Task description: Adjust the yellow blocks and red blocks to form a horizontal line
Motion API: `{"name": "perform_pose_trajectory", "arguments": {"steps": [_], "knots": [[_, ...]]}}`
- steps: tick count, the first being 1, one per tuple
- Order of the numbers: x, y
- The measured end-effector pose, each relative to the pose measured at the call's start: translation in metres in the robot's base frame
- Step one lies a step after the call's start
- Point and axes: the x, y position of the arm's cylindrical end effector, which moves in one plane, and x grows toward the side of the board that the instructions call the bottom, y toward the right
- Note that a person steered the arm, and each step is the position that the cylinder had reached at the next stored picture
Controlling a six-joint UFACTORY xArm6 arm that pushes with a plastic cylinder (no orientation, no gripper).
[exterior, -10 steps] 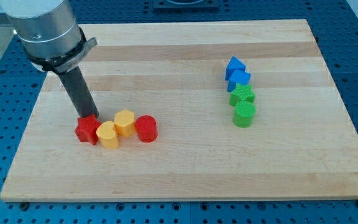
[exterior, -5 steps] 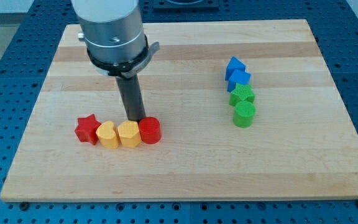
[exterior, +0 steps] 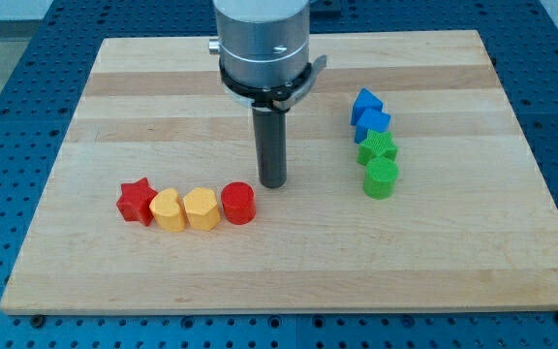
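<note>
A red star block [exterior: 136, 202], a yellow heart-like block [exterior: 168, 209], a yellow hexagon block [exterior: 201, 208] and a red cylinder [exterior: 238, 204] lie in a row from left to right at the board's lower left, touching or nearly touching. My tip [exterior: 273, 183] stands just up and right of the red cylinder, a short gap away from it.
At the right, two blue blocks [exterior: 365, 104] [exterior: 373, 124] and two green blocks [exterior: 378, 149] [exterior: 381, 178] form a column running down the view. The wooden board [exterior: 289, 281] lies on a blue perforated table.
My tip moved right, from behind the red star, along the row, to beside the red cylinder. The yellow hexagon was pushed down into line and the red cylinder shifted slightly right.
</note>
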Motion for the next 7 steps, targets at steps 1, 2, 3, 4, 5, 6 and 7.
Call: {"name": "perform_pose_trajectory", "arguments": {"steps": [1, 2, 3, 4, 5, 6, 7], "knots": [[0.001, -0.022], [0.001, -0.039], [0.002, -0.045], [0.002, -0.041], [0.007, -0.034], [0.013, -0.034], [0.01, -0.034]]}}
